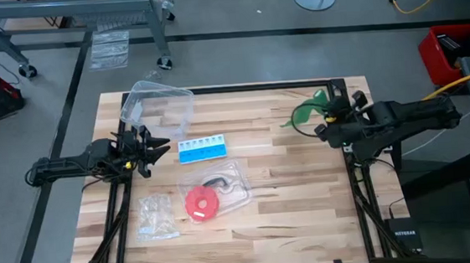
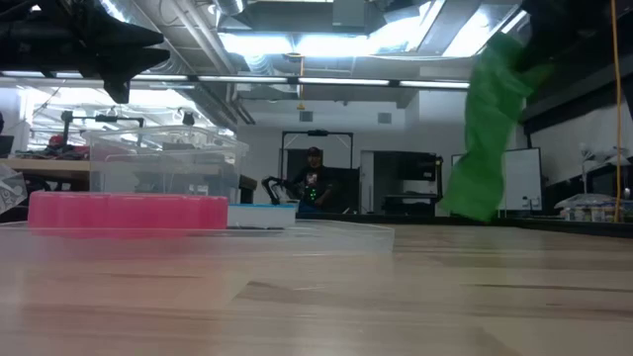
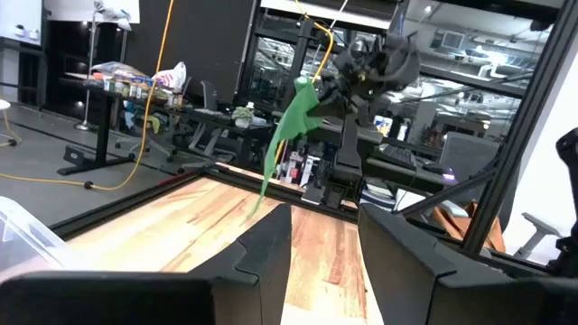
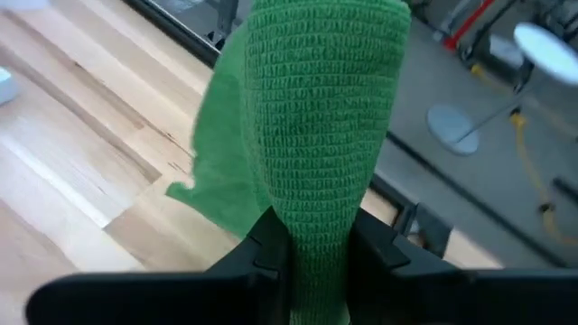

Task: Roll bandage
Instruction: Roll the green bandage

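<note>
The bandage (image 1: 303,113) is a bright green cloth strip hanging at the table's far right. My right gripper (image 4: 316,239) is shut on it, raised above the table (image 1: 290,186). The strip's lower end (image 3: 263,194) hangs close to the wood; whether it touches, I cannot tell. In the low view the bandage (image 2: 489,124) drops from the upper right. My left gripper (image 3: 323,226) waits at the table's left side (image 1: 162,146), open with nothing between its fingers. My right gripper pinches the bandage between its two fingers (image 4: 271,244), near the strip's upper end (image 4: 316,212), where the cloth is bunched into a narrow band. The fingers slant downward from the table's right side. The rest hangs slack below the gripper (image 3: 287,135).
A clear plastic box (image 1: 162,104) stands at the far left. A blue-and-white pill box (image 1: 203,148) lies mid-table, a red disc (image 1: 200,203) in a clear tray nearer, a small clear bag (image 1: 156,217) beside it. A person (image 2: 315,178) stands far behind the table.
</note>
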Robot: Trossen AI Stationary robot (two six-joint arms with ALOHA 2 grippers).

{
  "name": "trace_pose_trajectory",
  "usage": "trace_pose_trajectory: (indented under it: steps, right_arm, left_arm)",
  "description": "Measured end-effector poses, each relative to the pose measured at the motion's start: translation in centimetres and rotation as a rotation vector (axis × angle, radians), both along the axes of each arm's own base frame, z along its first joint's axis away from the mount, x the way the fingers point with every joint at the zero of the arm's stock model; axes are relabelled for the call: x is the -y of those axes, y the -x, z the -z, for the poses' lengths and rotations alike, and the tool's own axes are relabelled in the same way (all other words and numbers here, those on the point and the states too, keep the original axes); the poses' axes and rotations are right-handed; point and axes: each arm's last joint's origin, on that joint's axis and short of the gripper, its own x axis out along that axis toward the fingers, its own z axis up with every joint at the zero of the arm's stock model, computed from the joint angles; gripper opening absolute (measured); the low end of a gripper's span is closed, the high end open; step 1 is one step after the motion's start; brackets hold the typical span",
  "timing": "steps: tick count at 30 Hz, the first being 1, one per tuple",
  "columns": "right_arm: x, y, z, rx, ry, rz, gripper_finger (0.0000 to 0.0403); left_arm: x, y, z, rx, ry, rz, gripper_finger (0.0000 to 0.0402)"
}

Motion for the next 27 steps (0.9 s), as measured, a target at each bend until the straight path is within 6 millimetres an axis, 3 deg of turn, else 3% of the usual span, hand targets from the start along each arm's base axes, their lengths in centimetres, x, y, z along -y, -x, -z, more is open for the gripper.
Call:
trace_pose_trajectory:
  steps: [4,13,19,27]
  right_arm:
    - [0.3,-2.3,-0.4,-0.135,0.049,-0.058,0.0067]
    - [-0.4,-6.6,2.4,-0.369,-0.001,-0.102,0.0067]
    - [-1.3,-7.9,3.9,-0.409,-0.146,-0.119,0.0067]
    - [-4.1,-8.6,4.2,-0.285,-0.260,-0.192,0.0067]
  left_arm:
    - [0.0,0.0,0.0,0.000,-0.001,0.000,0.0124]
    - [0.0,-0.1,0.6,-0.057,0.012,0.002,0.0124]
    - [0.0,-0.1,1.1,-0.108,0.034,0.003,0.0124]
    - [0.0,-0.1,1.1,-0.112,0.012,-0.004,0.0124]
